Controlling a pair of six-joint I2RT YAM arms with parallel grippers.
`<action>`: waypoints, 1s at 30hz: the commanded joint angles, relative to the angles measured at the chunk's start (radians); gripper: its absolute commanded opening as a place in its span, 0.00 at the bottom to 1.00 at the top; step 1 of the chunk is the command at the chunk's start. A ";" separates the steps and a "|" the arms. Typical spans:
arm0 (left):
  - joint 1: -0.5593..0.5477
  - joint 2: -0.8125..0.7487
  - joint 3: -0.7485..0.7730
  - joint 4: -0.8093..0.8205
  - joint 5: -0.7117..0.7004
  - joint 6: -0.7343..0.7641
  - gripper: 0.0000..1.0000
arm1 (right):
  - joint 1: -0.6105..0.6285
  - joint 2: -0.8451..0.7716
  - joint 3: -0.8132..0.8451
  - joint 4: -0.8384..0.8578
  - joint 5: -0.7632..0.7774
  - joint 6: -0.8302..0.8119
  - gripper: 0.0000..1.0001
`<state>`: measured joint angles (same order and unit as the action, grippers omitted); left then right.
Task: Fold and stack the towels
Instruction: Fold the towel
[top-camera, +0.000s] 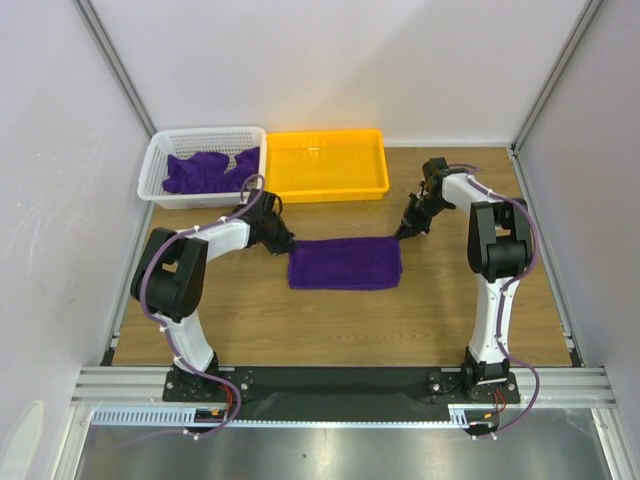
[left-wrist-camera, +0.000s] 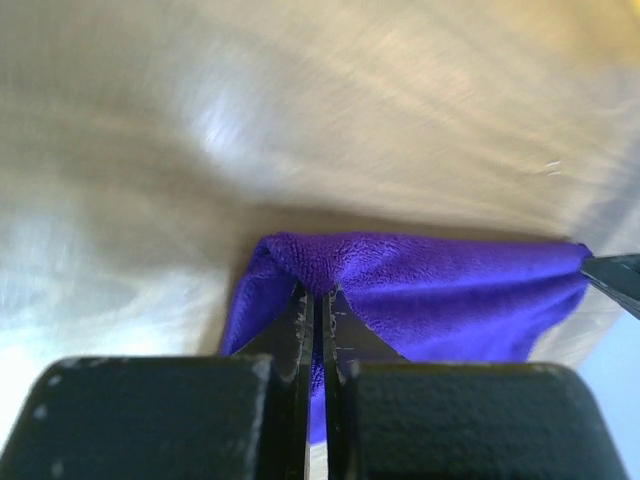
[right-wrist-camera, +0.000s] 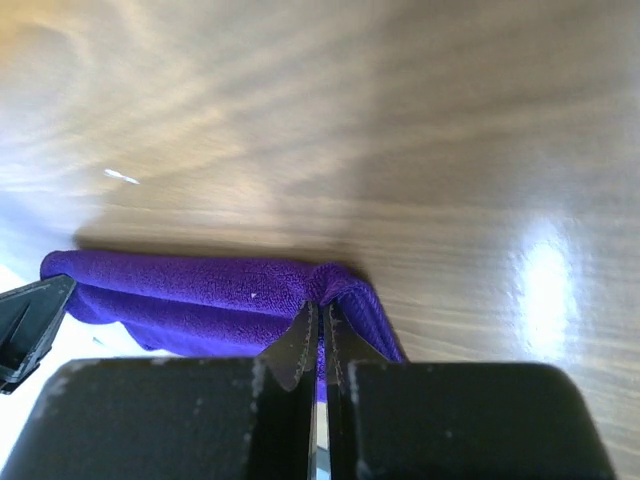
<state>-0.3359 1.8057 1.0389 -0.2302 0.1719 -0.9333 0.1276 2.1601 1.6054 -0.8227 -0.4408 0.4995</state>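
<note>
A deep purple towel (top-camera: 345, 264) lies folded into a long band on the wooden table, between the two arms. My left gripper (top-camera: 290, 245) is shut on its far left corner, and my right gripper (top-camera: 403, 232) is shut on its far right corner. In the left wrist view the closed jaws (left-wrist-camera: 320, 292) pinch a bunched corner of the towel (left-wrist-camera: 440, 300). The right wrist view shows the same: the gripper (right-wrist-camera: 322, 305) is closed on a raised corner of the towel (right-wrist-camera: 200, 290). More purple towels (top-camera: 205, 170) sit crumpled in the white basket (top-camera: 160, 160).
The yellow tray (top-camera: 325, 165) stands at the back middle, beside the basket. White walls enclose the table on the left, right and rear. The arm bases are at the near edge.
</note>
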 joint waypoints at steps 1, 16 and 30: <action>0.046 -0.002 0.062 0.067 -0.002 0.065 0.00 | -0.019 0.009 0.080 0.043 -0.010 -0.012 0.00; 0.051 0.024 0.161 0.026 -0.048 0.263 0.77 | -0.020 0.081 0.257 0.014 -0.061 -0.042 0.52; -0.020 -0.192 -0.066 0.006 -0.018 0.376 0.89 | -0.005 -0.221 -0.085 0.017 0.022 -0.092 0.73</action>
<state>-0.3210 1.6573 1.0187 -0.2306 0.1364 -0.6022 0.1127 2.0163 1.6127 -0.8021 -0.4488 0.4240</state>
